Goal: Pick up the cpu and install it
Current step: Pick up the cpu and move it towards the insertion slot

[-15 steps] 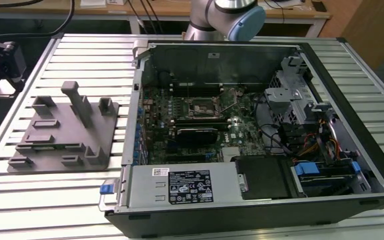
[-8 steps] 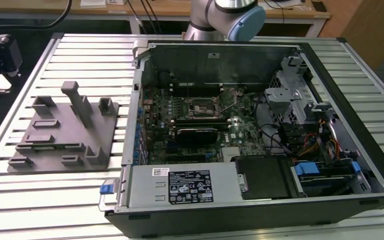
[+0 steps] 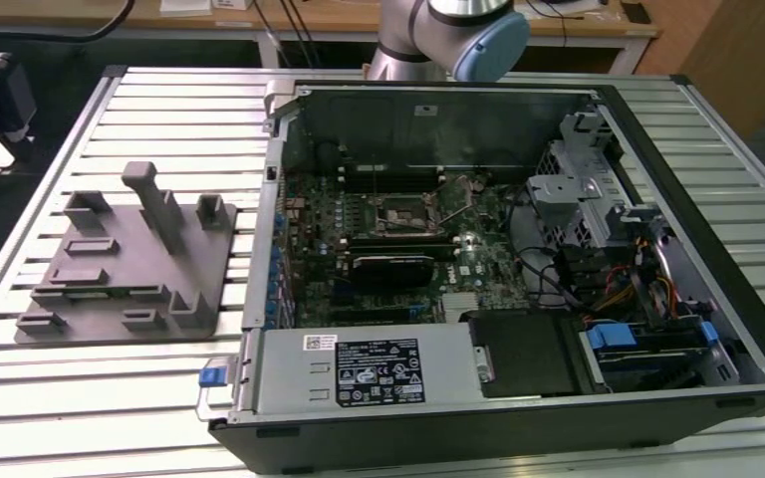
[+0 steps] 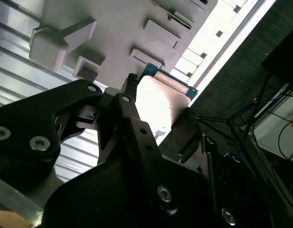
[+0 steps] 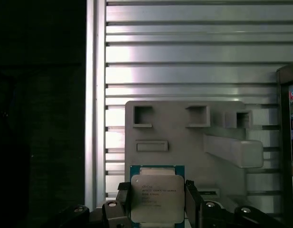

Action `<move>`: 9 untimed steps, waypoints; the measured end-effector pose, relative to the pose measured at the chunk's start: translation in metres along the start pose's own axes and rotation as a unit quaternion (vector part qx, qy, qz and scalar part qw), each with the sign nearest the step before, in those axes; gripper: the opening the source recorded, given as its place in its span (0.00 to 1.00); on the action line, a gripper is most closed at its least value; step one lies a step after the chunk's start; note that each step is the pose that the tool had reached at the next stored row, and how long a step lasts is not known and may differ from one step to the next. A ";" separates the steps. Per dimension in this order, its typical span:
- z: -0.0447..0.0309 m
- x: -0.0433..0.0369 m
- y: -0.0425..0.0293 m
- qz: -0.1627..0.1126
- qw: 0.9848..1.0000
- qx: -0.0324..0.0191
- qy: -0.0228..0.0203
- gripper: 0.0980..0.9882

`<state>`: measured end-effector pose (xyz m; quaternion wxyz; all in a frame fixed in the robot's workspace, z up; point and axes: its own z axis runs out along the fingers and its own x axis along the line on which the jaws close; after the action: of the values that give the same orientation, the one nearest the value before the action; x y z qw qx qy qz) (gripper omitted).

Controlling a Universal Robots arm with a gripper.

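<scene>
In both wrist views my gripper (image 5: 158, 204) is shut on the cpu (image 5: 157, 198), a flat square chip with a pale silvery top and a teal rim. One black finger (image 5: 124, 199) presses each of two opposite edges. The second wrist view shows the cpu (image 4: 160, 102) from the side between the gripper (image 4: 158, 118) fingers (image 4: 188, 135). The chip hangs well above the grey plastic fixture (image 5: 184, 137), which lies on the ribbed metal table (image 5: 184, 52). In the exterior view the fixture (image 3: 130, 264) sits to the left of the open computer case, where the motherboard's cpu socket (image 3: 402, 214) lies uncovered.
The open case (image 3: 502, 398) fills the exterior view's middle and right, with a black block (image 3: 389, 269) just in front of the socket, a drive cage (image 3: 582, 169) and cables on the right. The arm's base (image 3: 449, 30) stands behind the case. The fixture has upright posts (image 3: 156, 204).
</scene>
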<state>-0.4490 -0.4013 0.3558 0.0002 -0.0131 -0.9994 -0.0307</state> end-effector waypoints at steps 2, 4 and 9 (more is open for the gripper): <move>-0.0038 0.0000 0.0003 0.000 1.000 0.000 0.000 0.50; -0.0074 0.0000 0.0005 0.000 1.000 0.000 0.000 0.50; -0.0168 0.0000 0.0011 0.000 1.000 0.000 0.000 0.50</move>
<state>-0.4490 -0.4013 0.3726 -0.0001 -0.0131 -0.9994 -0.0307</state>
